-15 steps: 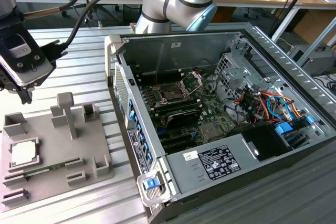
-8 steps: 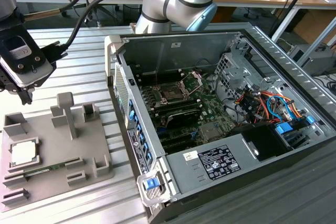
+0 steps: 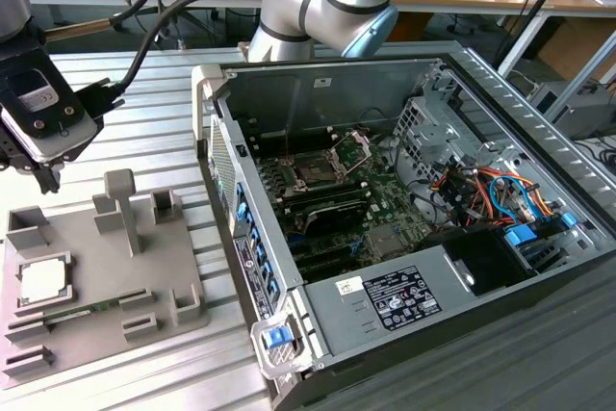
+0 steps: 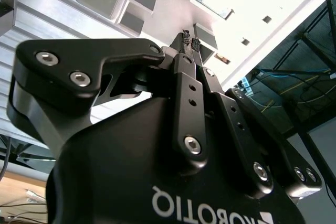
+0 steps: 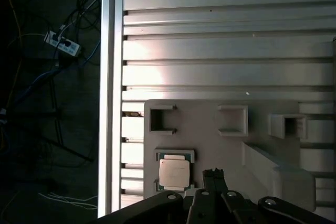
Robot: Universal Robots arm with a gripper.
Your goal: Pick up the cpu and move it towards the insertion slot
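Observation:
The cpu (image 3: 43, 281) is a small silvery-white square lying flat in a recess near the exterior view's left edge of the grey tray (image 3: 106, 267). In the first wrist view the cpu (image 5: 174, 173) lies just beside my fingertips. My gripper (image 3: 45, 183) hangs above the tray's far left corner, apart from the cpu, shut with nothing between its fingers (image 4: 185, 64). The gripper (image 5: 213, 172) shows its tips pressed together, as does the gripper (image 4: 189, 39) in the second wrist view. The insertion slot (image 3: 318, 168) sits on the motherboard inside the open computer case, its metal bracket (image 3: 352, 146) hinged up.
The open computer case (image 3: 404, 228) fills the exterior view's right, with a drive cage, coloured cables (image 3: 491, 190) and a labelled power supply (image 3: 399, 297). Upright posts (image 3: 121, 204) rise from the tray. The ribbed metal table (image 5: 220, 40) ends at an edge (image 5: 107, 77) with floor cables beyond.

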